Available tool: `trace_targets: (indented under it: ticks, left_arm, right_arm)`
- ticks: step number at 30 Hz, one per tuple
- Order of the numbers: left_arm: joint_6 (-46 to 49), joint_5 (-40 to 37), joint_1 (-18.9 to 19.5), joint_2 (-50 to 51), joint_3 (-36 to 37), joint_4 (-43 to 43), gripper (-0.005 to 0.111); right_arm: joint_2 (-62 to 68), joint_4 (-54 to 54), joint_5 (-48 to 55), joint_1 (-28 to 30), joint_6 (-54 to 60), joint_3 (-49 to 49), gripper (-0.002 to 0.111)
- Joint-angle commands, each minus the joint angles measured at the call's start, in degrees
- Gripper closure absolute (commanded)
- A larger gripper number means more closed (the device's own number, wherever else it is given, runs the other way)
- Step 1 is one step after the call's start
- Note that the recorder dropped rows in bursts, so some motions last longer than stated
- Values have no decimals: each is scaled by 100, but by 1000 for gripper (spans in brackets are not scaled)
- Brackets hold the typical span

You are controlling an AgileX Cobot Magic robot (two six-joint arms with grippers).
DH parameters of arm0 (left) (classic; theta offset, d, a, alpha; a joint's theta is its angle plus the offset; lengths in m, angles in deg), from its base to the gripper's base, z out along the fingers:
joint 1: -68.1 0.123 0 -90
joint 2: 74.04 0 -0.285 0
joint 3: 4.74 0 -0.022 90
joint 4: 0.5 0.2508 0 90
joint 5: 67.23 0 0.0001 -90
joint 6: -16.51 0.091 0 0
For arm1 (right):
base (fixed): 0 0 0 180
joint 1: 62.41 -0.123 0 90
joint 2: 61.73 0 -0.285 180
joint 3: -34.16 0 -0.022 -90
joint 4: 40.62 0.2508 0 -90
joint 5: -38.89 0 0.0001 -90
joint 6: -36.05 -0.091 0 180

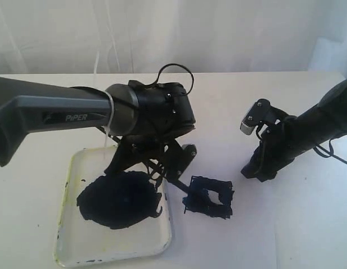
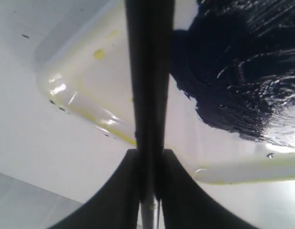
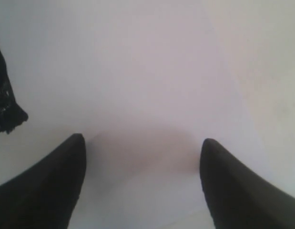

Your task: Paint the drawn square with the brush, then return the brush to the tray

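My left gripper hangs over the far right part of the white tray and is shut on the brush. In the left wrist view the brush runs as a black stick between the shut jaws of the left gripper, across the tray's yellow-stained rim and beside the blue-black paint puddle. The drawn square, smeared with dark paint, lies just right of the tray. Right of the square, my right gripper is open over white paper and holds nothing.
The paint puddle fills the tray's middle. A dark painted edge shows at the side of the right wrist view. White curtains hang behind the table.
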Motion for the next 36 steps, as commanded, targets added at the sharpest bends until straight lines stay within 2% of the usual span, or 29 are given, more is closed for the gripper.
trace_targets:
  ticks: [1,10,15,20,31,36]
  left_arm:
    - [-161,-50,22,-3,-20,192,107]
    - [-598,161,308,-3,-20,466,107]
    - [-971,250,333,21,-20,626,107]
    - [-949,244,333,148,-20,695,107]
    - [-900,281,-170,158,-20,779,107]
    - [-832,183,-185,158,-20,873,107]
  right_arm:
    - [107,-185,-151,7,-13,-46,44]
    - [107,-185,-173,7,-13,-46,44]
    - [107,-185,-173,7,-13,-46,44]
    - [107,-185,-173,7,-13,-46,44]
    - [107,-185,-179,7,-13,-46,44]
    - [107,-185,-177,7,-58,-46,44]
